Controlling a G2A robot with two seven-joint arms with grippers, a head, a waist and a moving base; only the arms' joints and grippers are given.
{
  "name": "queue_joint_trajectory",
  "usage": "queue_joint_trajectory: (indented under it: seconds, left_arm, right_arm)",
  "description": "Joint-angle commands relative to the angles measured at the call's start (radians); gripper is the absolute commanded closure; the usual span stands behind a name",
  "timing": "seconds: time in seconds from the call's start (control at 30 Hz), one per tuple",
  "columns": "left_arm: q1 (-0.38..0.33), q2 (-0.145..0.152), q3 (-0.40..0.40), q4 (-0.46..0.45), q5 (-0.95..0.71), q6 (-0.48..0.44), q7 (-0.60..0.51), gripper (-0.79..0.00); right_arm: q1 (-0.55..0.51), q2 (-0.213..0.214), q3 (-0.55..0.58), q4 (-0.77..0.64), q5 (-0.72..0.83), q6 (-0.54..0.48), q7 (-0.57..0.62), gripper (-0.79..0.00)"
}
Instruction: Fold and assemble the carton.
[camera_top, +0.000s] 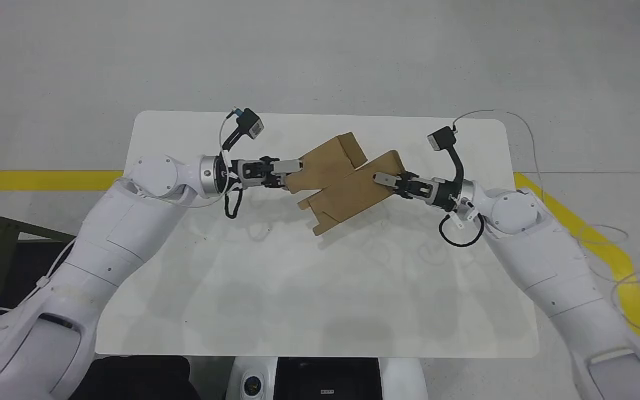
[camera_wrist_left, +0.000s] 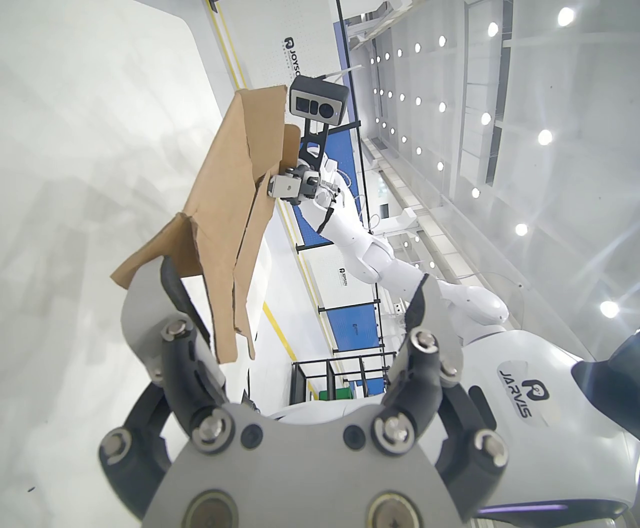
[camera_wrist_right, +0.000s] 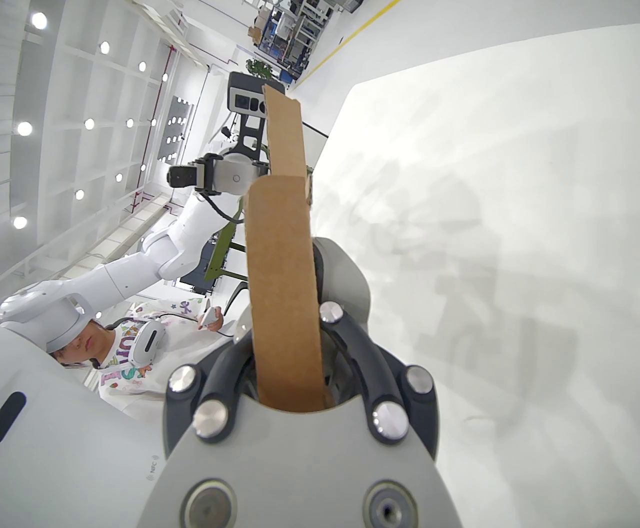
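Brown carton (camera_top: 345, 180) up over white table (camera_top: 300, 290). Right gripper (camera_top: 382, 181) pinched tight on carton's edge. Left gripper (camera_top: 292, 170) wide open at carton's other side, holding nothing.

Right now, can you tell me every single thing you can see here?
carton: one, brown cardboard, only partly folded, held up above the table between the two hands.
table: one, white, underneath the carton.
floor lines: two stretches, yellow, on the grey floor on either side of the table.
left hand: one, silver and black, open, at one end of the carton.
right hand: one, silver and black, shut on the carton's other end.
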Motion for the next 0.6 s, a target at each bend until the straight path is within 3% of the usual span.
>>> queue_joint_trajectory:
  seconds: [0.0,0.13,0.3,0.43,0.57]
  left_arm:
    - [0.001,-0.004,-0.002,0.005,0.004,0.001,-0.002,-0.631]
    - [0.003,-0.013,-0.004,0.021,0.015,0.015,-0.007,-0.493]
    - [0.005,-0.023,-0.008,0.037,0.03,0.025,-0.02,-0.477]
    - [0.007,-0.031,-0.009,0.052,0.048,0.028,-0.026,-0.326]
    - [0.009,-0.04,-0.008,0.069,0.064,0.031,-0.023,-0.274]
  right_arm:
    - [0.0,-0.002,0.001,0.0,0.0,0.001,0.002,0.0]
    - [-0.001,-0.007,0.007,0.003,-0.003,0.002,0.007,0.0]
    - [-0.002,-0.011,0.013,0.006,-0.008,0.002,0.013,0.0]
    - [-0.003,-0.015,0.019,0.006,-0.011,0.0,0.018,0.0]
    - [-0.006,-0.018,0.024,0.006,-0.012,-0.001,0.02,0.0]
